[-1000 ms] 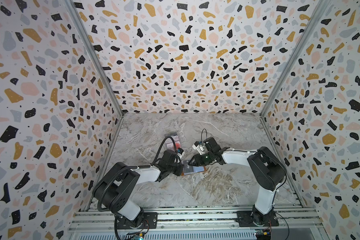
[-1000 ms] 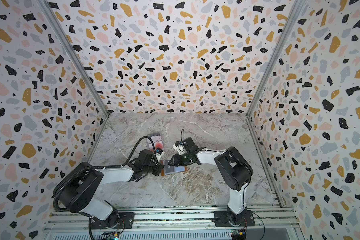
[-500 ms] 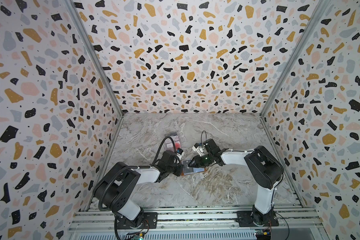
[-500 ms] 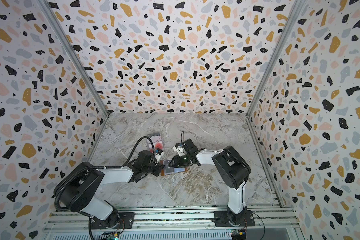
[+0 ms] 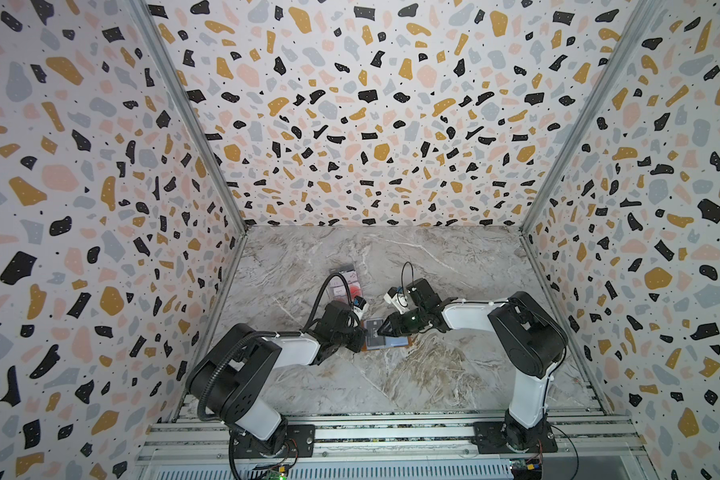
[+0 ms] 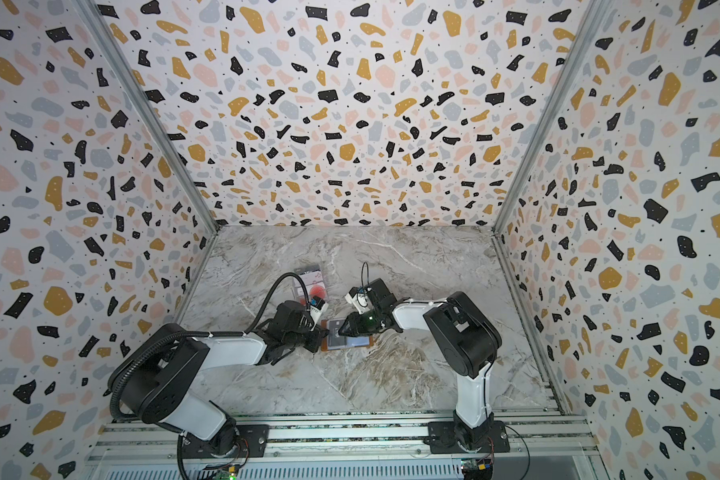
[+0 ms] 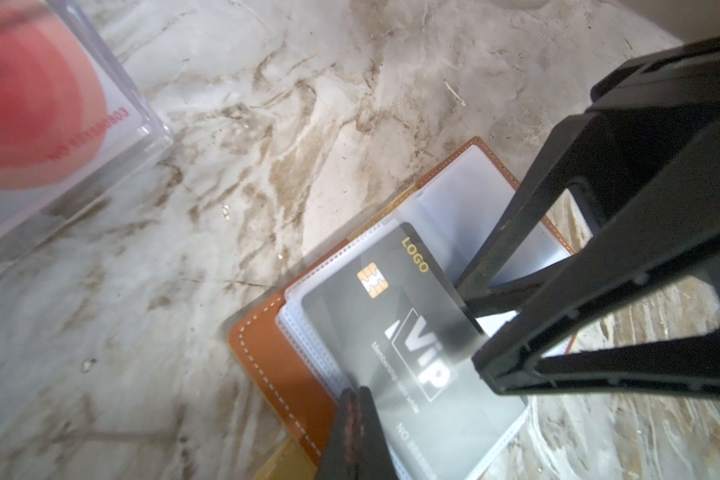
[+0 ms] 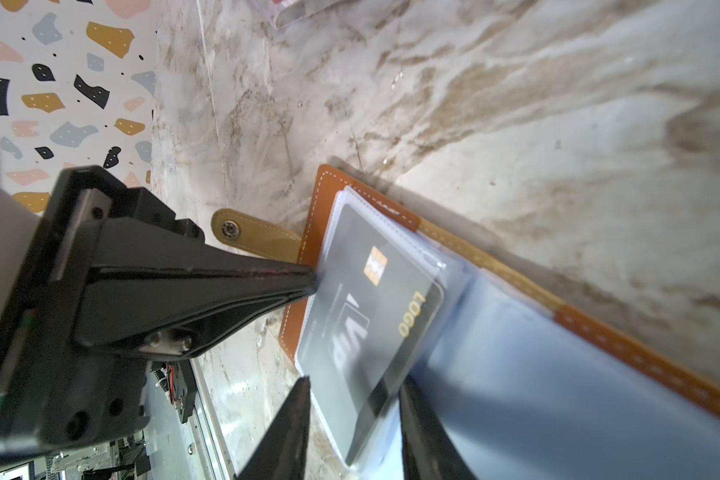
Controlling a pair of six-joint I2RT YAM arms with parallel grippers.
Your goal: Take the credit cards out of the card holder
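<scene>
The tan card holder (image 5: 391,341) (image 6: 352,340) lies open on the marble table, its clear sleeves up. A dark grey "VIP" credit card (image 7: 395,332) (image 8: 375,316) sticks partway out of a sleeve. My left gripper (image 7: 356,395) (image 5: 360,336) is shut, and its tip (image 8: 310,278) presses on the sleeve edge beside the snap tab (image 8: 242,232). My right gripper (image 8: 354,386) (image 5: 380,330) (image 7: 474,330) is open. Its two fingers stand either side of the card's free end, and a gap shows beside each.
A clear plastic case (image 5: 346,284) (image 6: 310,282) (image 7: 38,124) holding white cards with red circles lies just behind the left gripper. Terrazzo walls (image 5: 100,249) close in the table on three sides. An aluminium rail (image 5: 371,432) runs along the front.
The right gripper's jaws have narrowed around the card's end. The left gripper stays shut on the same spot, and the holder has not moved.
</scene>
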